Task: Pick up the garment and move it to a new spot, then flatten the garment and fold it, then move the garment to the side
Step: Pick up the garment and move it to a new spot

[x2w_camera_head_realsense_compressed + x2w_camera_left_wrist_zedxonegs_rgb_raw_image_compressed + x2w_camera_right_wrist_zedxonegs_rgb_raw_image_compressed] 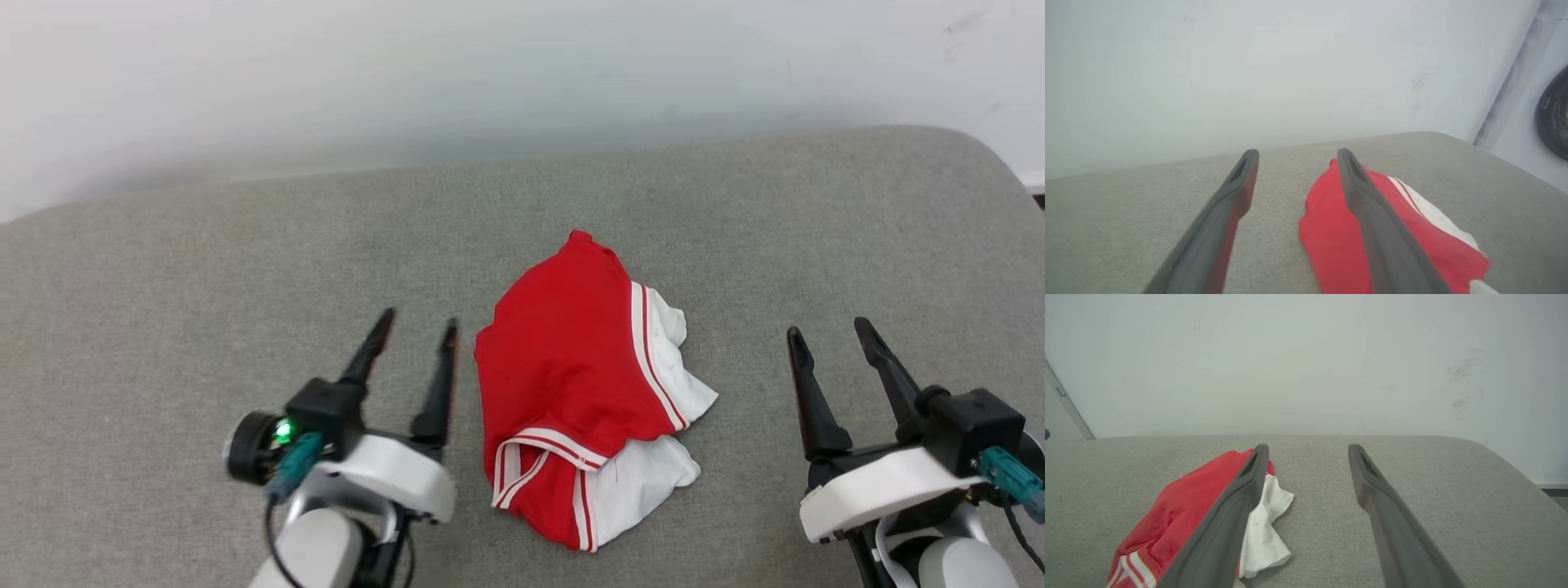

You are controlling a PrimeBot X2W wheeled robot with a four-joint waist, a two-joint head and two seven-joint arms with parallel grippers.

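The garment (571,384), a rumpled red bundle with white sleeves showing at its 3 and 5 o'clock, lies in the middle of the grey surface (204,269). The left tool (418,320) sits just beside it at 9 o'clock, released and empty. The right tool (829,328) stands apart at 3 o'clock, also released.

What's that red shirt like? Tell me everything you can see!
The garment is a soft-looking red shirt with white parts and red-and-white striped trim. It lies crumpled in a loose heap, not flat, near the middle of the grey fabric surface. The open left gripper and open right gripper sit on either side of it, and neither is holding it.
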